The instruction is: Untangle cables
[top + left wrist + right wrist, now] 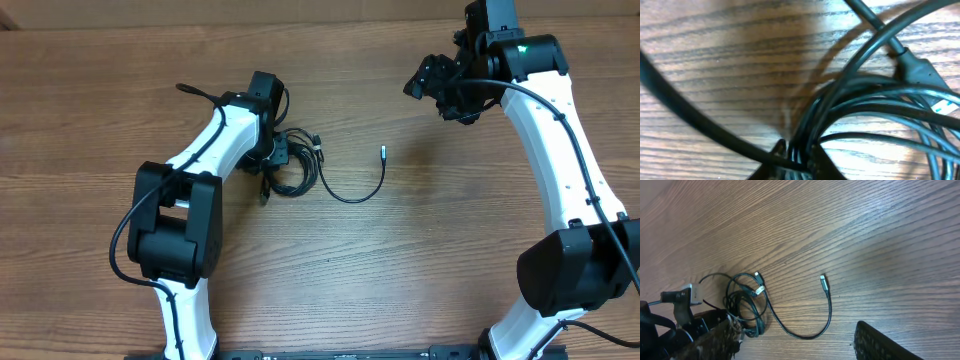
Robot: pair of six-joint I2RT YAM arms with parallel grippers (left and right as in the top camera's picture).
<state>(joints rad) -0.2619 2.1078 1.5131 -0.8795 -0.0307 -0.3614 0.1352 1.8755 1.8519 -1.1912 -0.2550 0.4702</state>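
Looks like the grab-and-pull stage to me. The cables (pixel 292 165) sit in a knotted clump on the tabletop (pixel 450 250), a bit left of centre, with one loose strand curling out to the right and ending in a small plug (pixel 383 153). The left pincer (pixel 796 159) is right down on the clump, pinching a few strands where they cross. The right pincer (pixel 437 88) hangs spread with nothing in it, well apart from the clump. Next I reckon the right one should come over and take that free plug end while the left anchors the knot, then ease them apart. Yank it and the knot probably tightens.
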